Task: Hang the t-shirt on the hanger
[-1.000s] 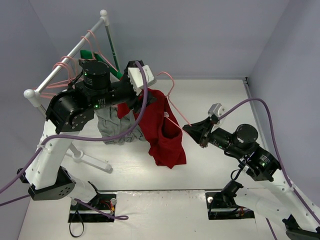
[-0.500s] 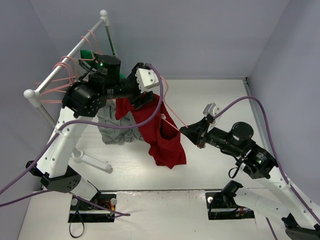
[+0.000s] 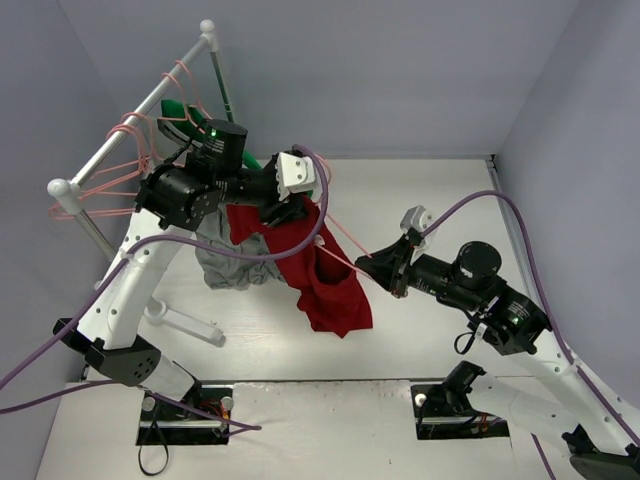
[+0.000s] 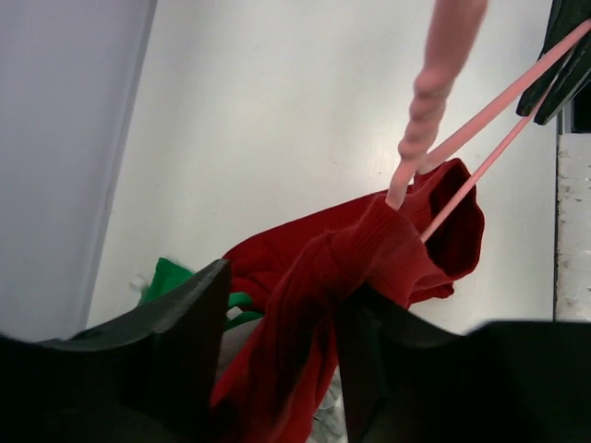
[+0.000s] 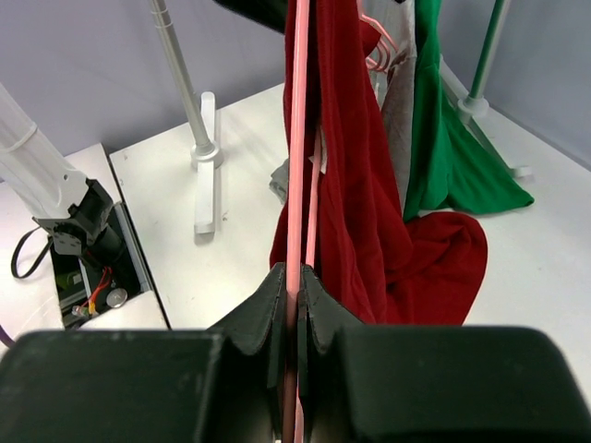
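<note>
Left hand (image 4: 288,281) has shifted right, fingers (image 4: 185,323) astride bunched t-shirt (image 3: 330,290), grip unclear; right hand (image 5: 294,277) clamps thin pink wire hanger (image 5: 297,138).

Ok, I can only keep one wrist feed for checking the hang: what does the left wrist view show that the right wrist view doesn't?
Only left wrist: the hanger's twisted neck and the left gripper straddling the bunched dark red t-shirt. Only right wrist: the clothes rack's pole. Both: that red t-shirt, the pink hanger, the green garment, the grey t-shirt, the right gripper shut on the hanger's wire.
</note>
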`<action>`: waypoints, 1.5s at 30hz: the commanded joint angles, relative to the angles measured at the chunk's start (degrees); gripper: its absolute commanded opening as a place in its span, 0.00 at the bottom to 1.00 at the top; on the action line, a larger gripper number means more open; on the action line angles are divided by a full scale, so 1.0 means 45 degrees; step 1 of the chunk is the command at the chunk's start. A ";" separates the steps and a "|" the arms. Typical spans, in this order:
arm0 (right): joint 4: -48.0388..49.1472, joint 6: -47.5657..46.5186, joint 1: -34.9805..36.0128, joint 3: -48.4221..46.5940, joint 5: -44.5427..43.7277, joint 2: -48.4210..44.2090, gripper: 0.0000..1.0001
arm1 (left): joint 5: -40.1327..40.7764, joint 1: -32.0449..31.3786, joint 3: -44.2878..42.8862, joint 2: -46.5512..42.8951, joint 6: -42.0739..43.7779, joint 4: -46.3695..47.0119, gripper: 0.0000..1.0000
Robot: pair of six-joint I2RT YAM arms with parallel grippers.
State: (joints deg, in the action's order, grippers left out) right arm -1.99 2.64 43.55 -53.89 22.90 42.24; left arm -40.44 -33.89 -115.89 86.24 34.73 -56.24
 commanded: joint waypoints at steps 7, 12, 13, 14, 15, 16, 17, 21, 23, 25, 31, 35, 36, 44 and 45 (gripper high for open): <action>0.1499 -0.0119 -0.0007 -0.0550 -0.0728 0.0100 0.00 | -0.0251 0.0246 0.0073 -0.1108 0.0482 0.0385 0.00; 0.1202 0.0240 -0.0083 -0.0658 -0.3316 0.0299 0.10 | 0.1259 0.0251 0.0264 -0.1474 0.0041 0.0727 0.00; 0.1098 0.0272 -0.0074 -0.0767 -0.3978 0.0374 0.18 | 0.1632 0.0246 0.0504 -0.1580 -0.0023 0.1018 0.00; 0.0873 0.0386 -0.0080 -0.1026 -0.4788 0.0501 0.29 | 0.2398 0.0246 0.0703 -0.1707 -0.0285 0.1463 0.00; 0.0635 0.0536 -0.0088 -0.1350 -0.5692 0.0667 0.40 | 0.3231 0.0246 0.0925 -0.1788 -0.0665 0.1861 0.00; 0.0420 0.0686 -0.0088 -0.1629 -0.6443 0.0829 0.48 | 0.3889 0.0242 0.1163 -0.1804 -0.1064 0.2118 0.00; 0.0153 0.0874 -0.0088 -0.1773 -0.6764 0.0924 0.52 | 0.4255 0.0227 0.1337 -0.1820 -0.1520 0.2261 0.00; -0.0398 0.1490 -0.0088 -0.2050 -0.8161 0.1181 0.62 | 0.5669 0.0207 0.1877 -0.2070 -0.2556 0.3151 0.00; -0.0474 0.2164 -0.0068 -0.1990 -0.8507 0.1199 0.63 | 0.6272 0.0115 0.1985 -0.2113 -0.2816 0.3261 0.00; -0.0474 0.2589 -0.0088 -0.1894 -0.8470 0.1327 0.63 | 0.7049 0.0012 0.2004 -0.2148 -0.3046 0.3279 0.00; -0.0348 0.4593 0.0118 -0.1468 -0.7833 0.2287 0.59 | 0.8855 -0.0998 0.2595 -0.2456 -0.2956 0.3259 0.00; 0.0589 0.5417 0.0545 -0.1236 -0.7653 0.3164 0.55 | 0.9403 -0.1499 0.3015 -0.2736 -0.3108 0.3228 0.00; 0.0944 0.5574 0.0702 -0.1228 -0.7629 0.3268 0.54 | 0.9475 -0.1542 0.3073 -0.2777 -0.3182 0.3220 0.00; 0.1886 0.6417 0.1523 -0.1411 -0.7550 0.4818 0.53 | 0.9607 -0.1574 0.3215 -0.3141 -0.3805 0.3201 0.00; 0.2019 0.6489 0.1549 -0.1372 -0.7550 0.4912 0.53 | 0.9577 -0.1603 0.3247 -0.3180 -0.3861 0.3217 0.00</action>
State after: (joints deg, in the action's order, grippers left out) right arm -0.36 28.64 49.57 -59.05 -10.78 63.20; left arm 1.60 -40.87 -100.47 74.66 19.72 -46.46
